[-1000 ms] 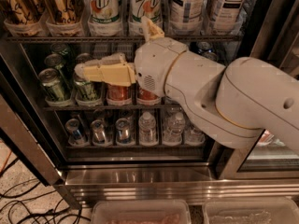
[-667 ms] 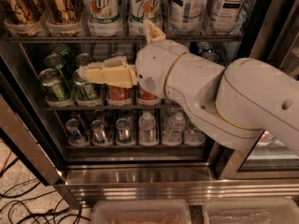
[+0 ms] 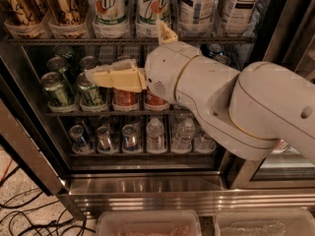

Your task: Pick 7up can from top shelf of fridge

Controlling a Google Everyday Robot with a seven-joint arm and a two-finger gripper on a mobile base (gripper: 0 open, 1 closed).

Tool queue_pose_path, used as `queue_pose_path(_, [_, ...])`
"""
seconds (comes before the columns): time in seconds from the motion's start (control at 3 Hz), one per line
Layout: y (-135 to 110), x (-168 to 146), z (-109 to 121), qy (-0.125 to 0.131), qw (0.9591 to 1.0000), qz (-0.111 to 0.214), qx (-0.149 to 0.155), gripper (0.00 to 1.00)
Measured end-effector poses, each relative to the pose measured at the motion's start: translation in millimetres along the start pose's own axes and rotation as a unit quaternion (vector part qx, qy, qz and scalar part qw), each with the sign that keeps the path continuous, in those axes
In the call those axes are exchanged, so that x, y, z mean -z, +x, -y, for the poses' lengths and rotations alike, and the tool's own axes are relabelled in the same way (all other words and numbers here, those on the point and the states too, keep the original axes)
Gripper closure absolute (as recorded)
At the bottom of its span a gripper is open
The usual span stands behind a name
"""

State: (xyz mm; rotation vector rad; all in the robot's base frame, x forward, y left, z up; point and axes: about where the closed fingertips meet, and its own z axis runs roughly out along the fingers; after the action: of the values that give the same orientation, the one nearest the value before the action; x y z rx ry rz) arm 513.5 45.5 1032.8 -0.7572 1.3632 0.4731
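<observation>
A fridge (image 3: 147, 188) with a steel frame and dark inside fills the frame, its wire shelves loaded with drinks. Speckled floor with loose cables (image 3: 24, 215) shows at the lower left, and two clear plastic bins (image 3: 147, 225) sit along the bottom edge.

The robot's bulky white arm (image 3: 256, 107) reaches in from the right across the middle of the frame. Along the upper edge runs the top shelf (image 3: 74, 42), holding gold-brown cans (image 3: 66, 6) at the left, two 7up cans in the middle and tea cans (image 3: 197, 9) at the right.

The claw (image 3: 91, 76) points left at the middle shelf's height, in front of the short green cans (image 3: 56, 87) and above the red cans (image 3: 125, 98). Its cream fingers (image 3: 118, 75) are spread wide with nothing between them.

The nearer 7up can (image 3: 150, 6) stands upright above the arm's wrist, long axis vertical, lettering facing the camera, its top cut off by the frame.
</observation>
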Motion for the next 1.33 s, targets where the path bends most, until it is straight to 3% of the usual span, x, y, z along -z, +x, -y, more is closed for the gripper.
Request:
queue_pose_path(0.33, [0.0,0.0,0.0,0.000,1.0000,0.000,0.000,0.13])
queue_pose_path(1.0, [-9.0,-10.9,9.2,-0.002,0.9999,0.004,0.011,0.21])
queue_pose_path(1.33, [-12.7,-19.5,22.5,0.002,0.9999,0.011,0.010,0.35])
